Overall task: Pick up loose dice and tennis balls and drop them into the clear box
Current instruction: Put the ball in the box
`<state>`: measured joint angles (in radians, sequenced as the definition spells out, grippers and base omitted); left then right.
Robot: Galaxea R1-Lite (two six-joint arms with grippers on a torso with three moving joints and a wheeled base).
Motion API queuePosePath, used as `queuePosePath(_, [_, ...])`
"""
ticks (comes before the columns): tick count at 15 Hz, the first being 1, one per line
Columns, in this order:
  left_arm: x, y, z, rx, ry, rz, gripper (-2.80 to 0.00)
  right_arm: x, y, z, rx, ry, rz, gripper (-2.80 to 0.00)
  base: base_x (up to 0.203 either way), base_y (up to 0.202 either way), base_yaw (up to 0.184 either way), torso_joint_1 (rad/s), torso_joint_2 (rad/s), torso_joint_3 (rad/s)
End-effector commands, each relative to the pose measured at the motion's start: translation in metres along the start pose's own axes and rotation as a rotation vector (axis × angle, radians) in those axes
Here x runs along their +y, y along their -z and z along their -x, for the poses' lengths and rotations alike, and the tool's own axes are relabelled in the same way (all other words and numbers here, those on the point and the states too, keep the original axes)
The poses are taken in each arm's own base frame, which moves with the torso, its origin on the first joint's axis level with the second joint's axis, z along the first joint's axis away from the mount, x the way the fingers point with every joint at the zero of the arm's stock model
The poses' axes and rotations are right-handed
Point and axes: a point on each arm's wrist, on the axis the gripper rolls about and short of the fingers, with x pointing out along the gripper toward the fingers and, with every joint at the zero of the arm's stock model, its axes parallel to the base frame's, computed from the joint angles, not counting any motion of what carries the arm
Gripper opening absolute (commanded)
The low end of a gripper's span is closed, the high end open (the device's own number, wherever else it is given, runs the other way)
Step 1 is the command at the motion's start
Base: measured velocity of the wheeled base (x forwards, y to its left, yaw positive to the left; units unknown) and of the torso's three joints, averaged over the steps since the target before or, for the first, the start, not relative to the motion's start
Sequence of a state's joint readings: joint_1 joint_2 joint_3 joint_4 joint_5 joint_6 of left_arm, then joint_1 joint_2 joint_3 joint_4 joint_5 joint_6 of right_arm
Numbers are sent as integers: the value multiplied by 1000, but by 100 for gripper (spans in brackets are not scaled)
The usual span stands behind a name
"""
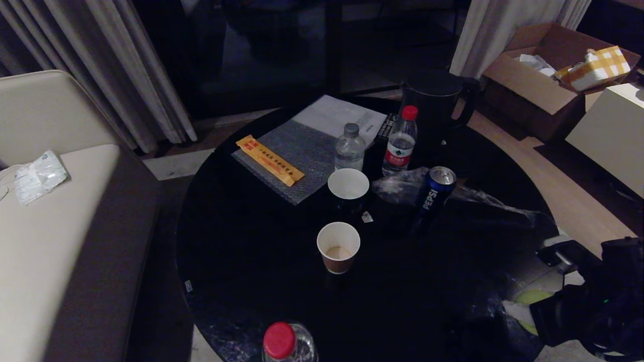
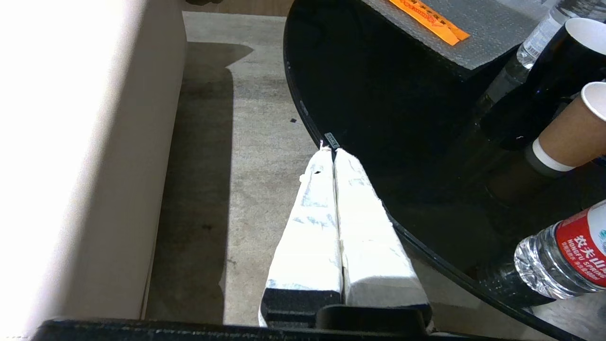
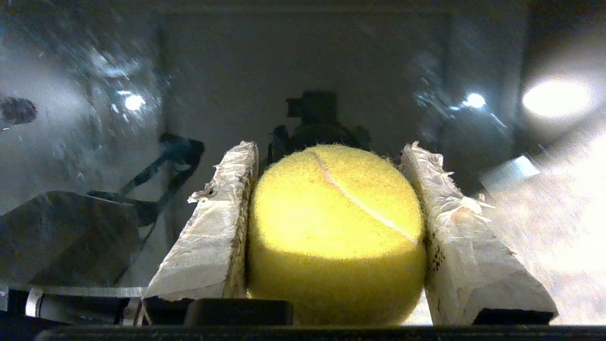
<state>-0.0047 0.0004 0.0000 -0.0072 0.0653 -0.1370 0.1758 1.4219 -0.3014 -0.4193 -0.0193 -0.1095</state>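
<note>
My right pincer is clamped on a tennis ball, one taped finger pressed to each side. Beyond it lies a dim, glossy surface with light spots. My left pincer rests with fingers together, its tip at the rim of the round black table; pale floor lies below, a beige sofa beside it

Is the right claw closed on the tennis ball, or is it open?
Closed on it. In the right wrist view both fingers press against the sides of the tennis ball, with no gap.
</note>
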Motion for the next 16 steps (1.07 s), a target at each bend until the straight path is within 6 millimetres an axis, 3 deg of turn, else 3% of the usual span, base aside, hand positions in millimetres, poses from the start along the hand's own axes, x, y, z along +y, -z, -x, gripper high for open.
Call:
queuePosePath(1, [0, 0, 0, 2, -1, 1, -280, -6, 7, 37, -85, 55, -40, -280, 0, 0, 0, 0, 0, 0])
queuePosePath(5, [0, 0, 0, 2, -1, 1, -280, -10, 34, 84, -159, 153, -137, -280, 0, 0, 0, 0, 0, 0])
queuePosePath(9, [0, 0, 0, 1, -1, 1, -280, -1, 78, 123, -202, 213, -171, -280, 0, 0, 0, 0, 0, 0])
queuePosePath(13, [0, 0, 0, 2, -1, 1, -280, 10, 120, 137, -286, 274, -216, -280, 0, 0, 0, 0, 0, 0])
queuePosePath(16, [0, 0, 0, 2, -1, 1, -280, 15, 137, 138, -355, 244, -231, -280, 0, 0, 0, 0, 0, 0])
